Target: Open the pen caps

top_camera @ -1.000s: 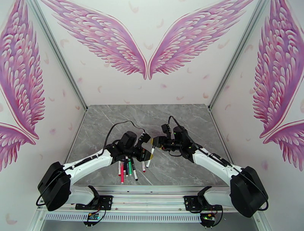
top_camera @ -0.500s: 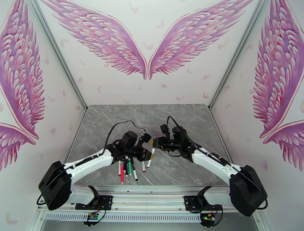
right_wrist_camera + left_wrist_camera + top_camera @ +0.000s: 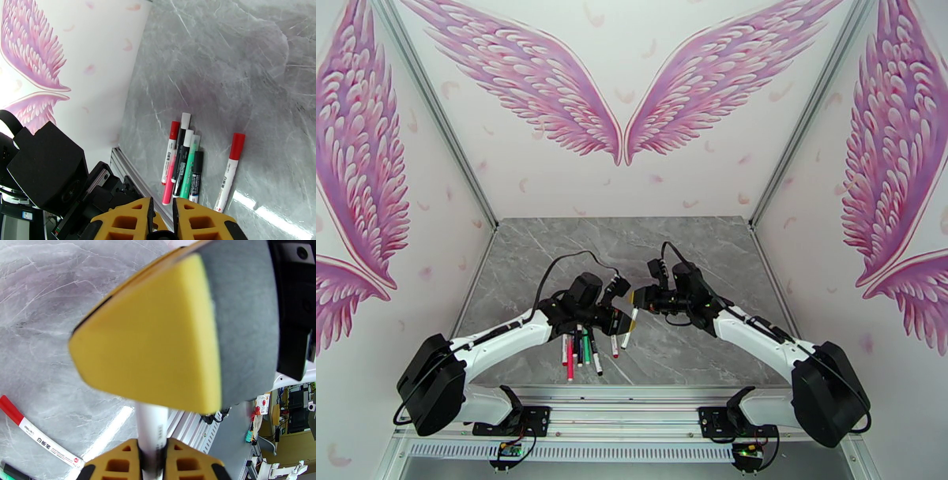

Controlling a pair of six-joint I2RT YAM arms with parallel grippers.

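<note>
**A:** Top view, pincers?
**B:** Left gripper (image 3: 622, 322) clamped mid-barrel on one held pen (image 3: 626, 337). Right gripper (image 3: 635, 298) closed over the pen's far end, with the cap hidden.
**A:** Left wrist?
**B:** One white barrel pinched between yellow fingers (image 3: 118, 465).
**A:** Right wrist?
**B:** Jaws a slit. On the table (image 3: 245, 59), near edge: one lone pen (image 3: 228, 179) with its red cap (image 3: 237, 144) on. One bundle (image 3: 182, 165) lies to its left, count unclear.

White walls (image 3: 632, 189) painted with large pink feathered wings (image 3: 545, 83) enclose the grey marble-patterned tabletop (image 3: 553, 245) at 9, 12 and 3 o'clock; a silver aluminium rail (image 3: 632, 433) runs along 6 o'clock.
</note>
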